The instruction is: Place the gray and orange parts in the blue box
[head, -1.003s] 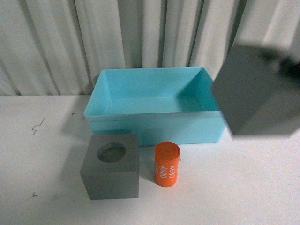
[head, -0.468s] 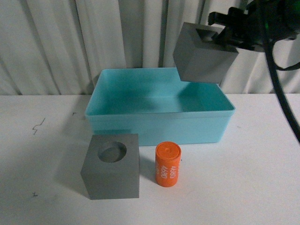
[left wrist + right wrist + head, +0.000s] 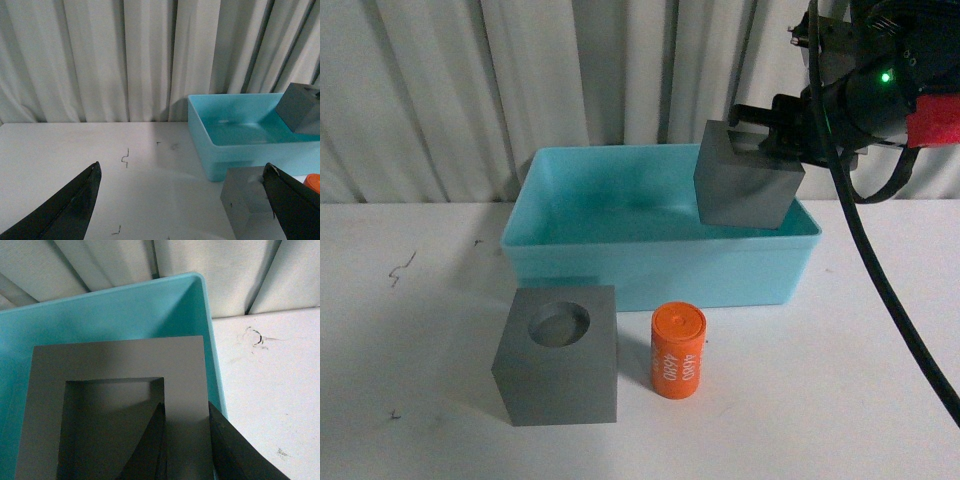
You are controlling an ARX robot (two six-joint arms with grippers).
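Note:
My right gripper [image 3: 772, 138] is shut on one wall of the gray cube with the square recess [image 3: 745, 190], holding it tilted just above the right end of the blue box [image 3: 650, 275]. In the right wrist view one finger sits inside the recess of that cube [image 3: 120, 357] and the other outside, with the box floor [image 3: 125, 310] beneath. The gray cube with the round recess [image 3: 558, 365] and the orange cylinder [image 3: 678, 352] printed "4680" stand on the table in front of the box. My left gripper [image 3: 181, 167] is open and high, with the round-recess cube [image 3: 245, 200] beside one finger.
A white table [image 3: 860, 400] carries everything, with small dark marks [image 3: 398, 268] at its left. Pale pleated curtains [image 3: 470, 90] hang close behind the box. The right arm's black cable [image 3: 880, 290] drapes down on the right side.
My right gripper has carried the square-recess cube from close to the camera at the right, over the box's far right corner, and now lower, just above the box's right end. Nothing else moved.

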